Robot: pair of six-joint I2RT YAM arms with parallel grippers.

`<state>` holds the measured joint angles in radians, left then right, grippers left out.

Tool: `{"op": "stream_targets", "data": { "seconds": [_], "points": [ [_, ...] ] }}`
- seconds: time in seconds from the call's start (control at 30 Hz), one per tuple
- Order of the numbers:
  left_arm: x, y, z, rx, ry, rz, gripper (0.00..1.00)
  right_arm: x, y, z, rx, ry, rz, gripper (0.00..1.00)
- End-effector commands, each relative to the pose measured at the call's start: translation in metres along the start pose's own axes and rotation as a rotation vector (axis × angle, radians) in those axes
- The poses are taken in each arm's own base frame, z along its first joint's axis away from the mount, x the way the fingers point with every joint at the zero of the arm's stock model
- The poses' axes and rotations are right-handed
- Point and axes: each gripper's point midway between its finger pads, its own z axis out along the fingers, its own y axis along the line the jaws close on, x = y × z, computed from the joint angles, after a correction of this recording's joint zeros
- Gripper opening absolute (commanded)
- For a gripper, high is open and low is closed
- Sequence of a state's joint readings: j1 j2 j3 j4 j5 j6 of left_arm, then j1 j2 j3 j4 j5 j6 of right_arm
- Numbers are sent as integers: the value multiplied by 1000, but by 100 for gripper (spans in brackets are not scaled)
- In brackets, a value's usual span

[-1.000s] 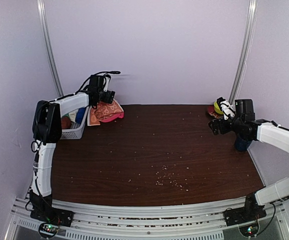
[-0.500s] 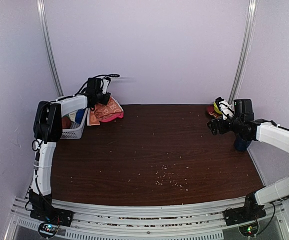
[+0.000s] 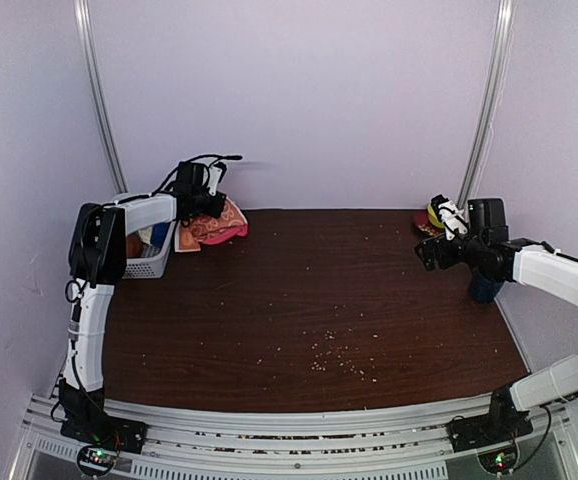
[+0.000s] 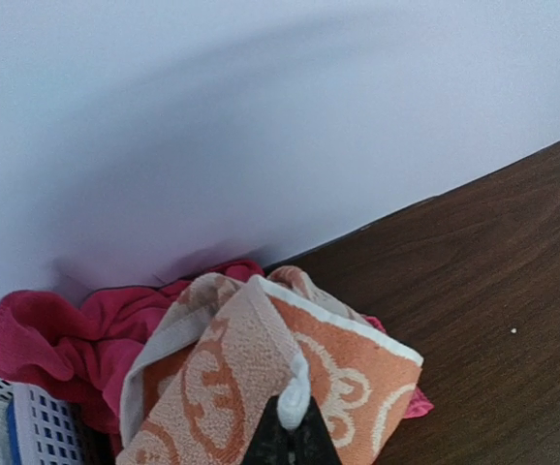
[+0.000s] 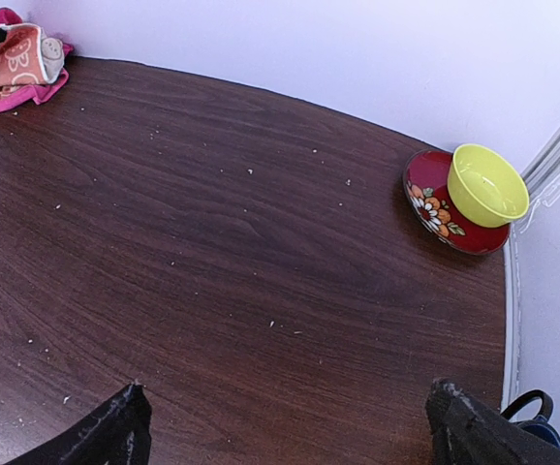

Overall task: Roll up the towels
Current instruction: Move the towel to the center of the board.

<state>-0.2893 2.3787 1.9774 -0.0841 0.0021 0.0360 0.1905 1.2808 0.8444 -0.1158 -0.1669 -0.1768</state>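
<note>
A peach-orange towel (image 3: pixel 212 224) (image 4: pixel 232 378) with a pale pattern lies crumpled on a hot pink towel (image 3: pixel 233 236) (image 4: pixel 52 334) at the table's back left, beside the wall. My left gripper (image 3: pixel 211 204) (image 4: pixel 293 426) is shut on the orange towel's white hem, which pokes up between the black fingertips. More towels (image 3: pixel 157 234) sit in the white mesh basket (image 3: pixel 147 264) (image 4: pixel 43 431) just left of the pile. My right gripper (image 3: pixel 431 252) (image 5: pixel 290 417) hovers open over bare table at the right, holding nothing.
A yellow bowl (image 5: pixel 486 182) (image 3: pixel 436 213) rests on a red flowered plate (image 5: pixel 433 208) at the back right corner. A dark blue object (image 3: pixel 485 288) stands under the right arm by the right wall. Pale crumbs (image 3: pixel 334 358) dot the dark wooden table (image 3: pixel 309 300).
The left jaws have closed on the orange towel's hem, and the left wrist shifted slightly over the pile. The right arm has not moved.
</note>
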Motion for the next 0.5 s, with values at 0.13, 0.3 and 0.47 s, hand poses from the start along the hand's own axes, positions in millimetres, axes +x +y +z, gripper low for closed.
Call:
{"op": "stream_targets", "data": {
  "seconds": [0.13, 0.3, 0.47],
  "points": [
    [-66, -75, -50, 297, -106, -235, 0, -11, 6, -6, -12, -40, -25, 100],
    [-87, -157, -88, 453, -115, -220, 0, -11, 17, -10, -72, -55, -55, 100],
    [-103, -215, -133, 546, -114, -185, 0, -11, 34, -17, -165, -77, -92, 100]
  ]
}}
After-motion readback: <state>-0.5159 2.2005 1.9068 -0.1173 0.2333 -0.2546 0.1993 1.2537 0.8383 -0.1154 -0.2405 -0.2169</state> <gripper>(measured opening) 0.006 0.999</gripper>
